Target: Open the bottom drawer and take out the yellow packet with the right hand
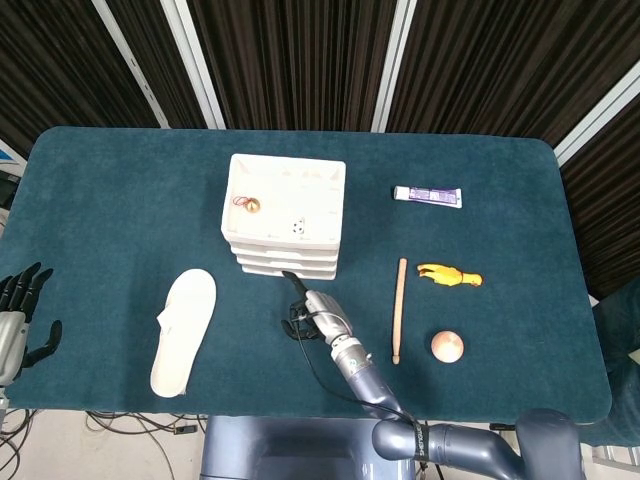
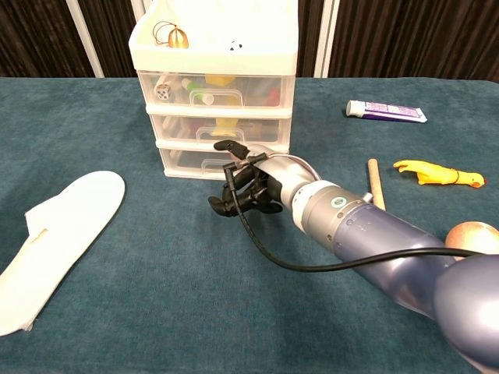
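The table wears a matt, napped teal cloth, faintly rough like short carpet. The drawer unit is translucent plastic with a glossy white frame (contents show through the fronts). The right hand is matt black plastic, its forearm a smooth, satiny lavender-grey shell trailing a glossy black cable. The insole looks like soft white foam or felt. The stick is plain unvarnished wood.

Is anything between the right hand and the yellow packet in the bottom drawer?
Yes: the bottom drawer is closed, so its clear front stands between the right hand and whatever lies inside. I cannot pick out the yellow packet there.
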Controlling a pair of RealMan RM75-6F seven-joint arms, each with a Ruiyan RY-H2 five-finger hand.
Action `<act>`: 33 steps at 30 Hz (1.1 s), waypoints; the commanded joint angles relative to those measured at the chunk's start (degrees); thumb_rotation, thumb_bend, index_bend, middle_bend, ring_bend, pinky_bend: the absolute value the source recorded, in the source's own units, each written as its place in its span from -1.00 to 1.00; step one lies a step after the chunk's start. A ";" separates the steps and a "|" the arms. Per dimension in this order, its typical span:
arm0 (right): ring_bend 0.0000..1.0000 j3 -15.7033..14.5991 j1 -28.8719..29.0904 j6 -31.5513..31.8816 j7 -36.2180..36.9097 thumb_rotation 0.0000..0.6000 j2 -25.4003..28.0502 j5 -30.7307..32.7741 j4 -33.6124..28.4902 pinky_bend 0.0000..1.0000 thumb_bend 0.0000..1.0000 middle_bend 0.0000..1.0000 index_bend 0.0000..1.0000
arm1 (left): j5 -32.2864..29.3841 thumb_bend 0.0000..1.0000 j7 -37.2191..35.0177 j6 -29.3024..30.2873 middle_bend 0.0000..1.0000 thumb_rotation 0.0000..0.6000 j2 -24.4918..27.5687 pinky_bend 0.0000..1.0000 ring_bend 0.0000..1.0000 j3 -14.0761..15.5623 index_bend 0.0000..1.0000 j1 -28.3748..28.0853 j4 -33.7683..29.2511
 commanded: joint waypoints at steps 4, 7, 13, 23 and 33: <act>0.89 1.28 1.32 -0.12 -1.05 1.00 -0.70 1.34 0.52 1.00 -0.03 0.62 -1.00 | 0.00 -0.07 0.10 -0.17 -1.00 1.00 0.04 -1.00 -1.00 0.01 -0.89 -0.10 0.02; 0.89 1.63 1.91 -0.41 -2.39 1.00 -1.19 3.49 0.69 1.00 -0.02 0.66 -1.00 | 0.05 -0.07 0.17 -0.21 -1.00 1.00 0.05 -1.00 -1.00 0.07 -0.89 -0.11 0.02; 0.89 2.37 3.21 -1.17 -3.68 1.00 -1.97 6.23 1.20 1.00 0.00 0.66 -1.00 | 0.31 -0.07 1.41 0.26 -1.00 1.00 -0.13 -1.00 -1.00 0.04 -0.89 -0.09 0.58; 0.89 2.75 4.20 -0.35 -4.12 1.00 -2.88 6.57 2.23 1.00 0.02 0.66 -1.00 | 0.28 -0.07 1.92 0.26 -1.00 1.00 -0.13 -1.00 -1.00 0.02 -0.89 -0.16 0.79; 0.90 3.30 4.17 0.08 -3.16 1.00 -2.68 6.78 1.88 1.00 0.02 0.67 -1.00 | 0.15 -0.07 2.27 0.24 -1.00 1.00 -0.14 -1.00 -1.00 0.01 -0.89 -0.16 0.69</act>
